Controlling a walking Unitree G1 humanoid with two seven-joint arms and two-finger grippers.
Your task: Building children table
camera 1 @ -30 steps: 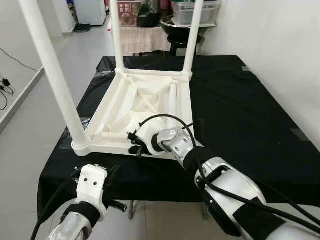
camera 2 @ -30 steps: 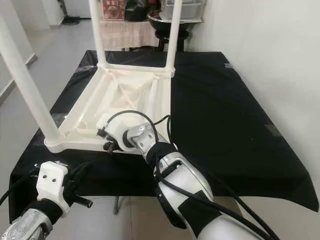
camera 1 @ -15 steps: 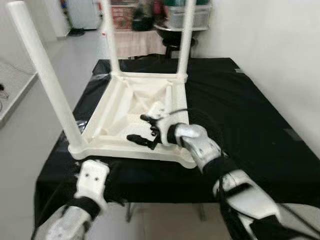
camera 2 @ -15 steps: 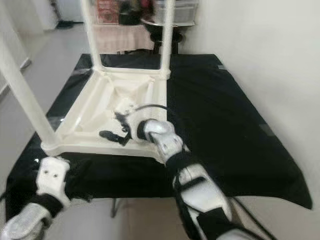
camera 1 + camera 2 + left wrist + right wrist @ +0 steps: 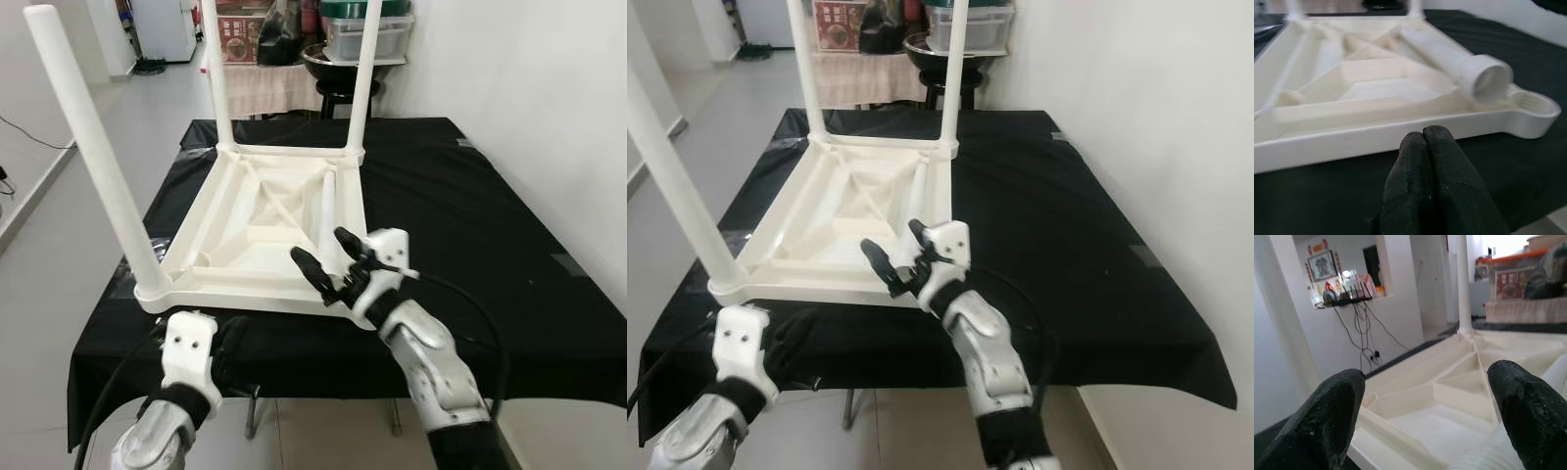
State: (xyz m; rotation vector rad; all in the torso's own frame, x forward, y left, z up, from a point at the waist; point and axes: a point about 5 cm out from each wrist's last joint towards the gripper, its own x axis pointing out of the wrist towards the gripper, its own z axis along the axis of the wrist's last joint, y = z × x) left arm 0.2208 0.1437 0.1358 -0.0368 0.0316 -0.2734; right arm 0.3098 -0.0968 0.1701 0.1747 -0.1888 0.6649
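Right gripper [image 5: 328,257] spreads open over the loose leg [image 5: 331,201]; left gripper [image 5: 1425,142] pinched shut. Best closes squarely, probably mid-shaft.

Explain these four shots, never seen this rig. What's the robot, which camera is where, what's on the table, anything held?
It is a humanoid robot with two silver arms, each ending in two black fingers. Two pictures come from its head, looking down; the other two from cameras on each wrist, looking along the fingers.

On the black cloth lies a white child's table, upside down, with three legs standing up. The fourth leg lies loose inside the frame, its threaded end by an empty corner socket.

The right gripper is open over that near corner and holds nothing. The left gripper is shut and empty, low at the cloth's front edge.
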